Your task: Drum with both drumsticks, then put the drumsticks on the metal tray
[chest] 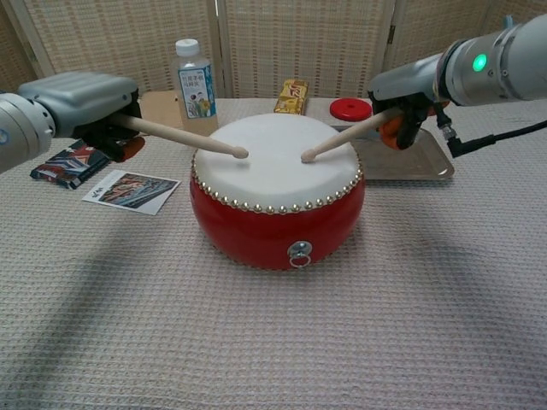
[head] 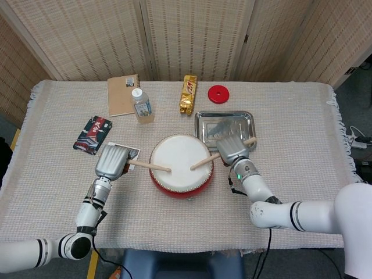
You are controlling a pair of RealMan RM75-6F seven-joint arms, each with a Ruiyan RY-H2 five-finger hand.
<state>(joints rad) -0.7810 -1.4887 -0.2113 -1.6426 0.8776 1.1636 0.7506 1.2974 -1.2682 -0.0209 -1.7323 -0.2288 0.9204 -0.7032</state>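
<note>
Far left on the woven cloth: a dark snack packet (head: 92,134) with a photo card (head: 129,154) just beside it. Above these, a brown notebook (head: 122,95) and a small water bottle (head: 141,106) standing upright. Next, left hand (head: 112,161), fingers wrapped around the left drumstick (head: 151,166) (tip down at the near-left part of the drumhead, apparently touching the skin in the chest view (chest: 190,140)). Centre: red drum (head: 181,165) with white skin, upright on the table. Behind it, a gold wrapper (head: 187,94) and a red disc (head: 218,93). Then the right drumstick (head: 204,160), slanting down from the right, tip on or just above the skin near the middle. Gripped by the right hand (head: 232,149), fingers curled closed on the stick, over the near edge of the metal tray (head: 224,118). Tray lying flat just right of the drum, holding nothing.
</note>
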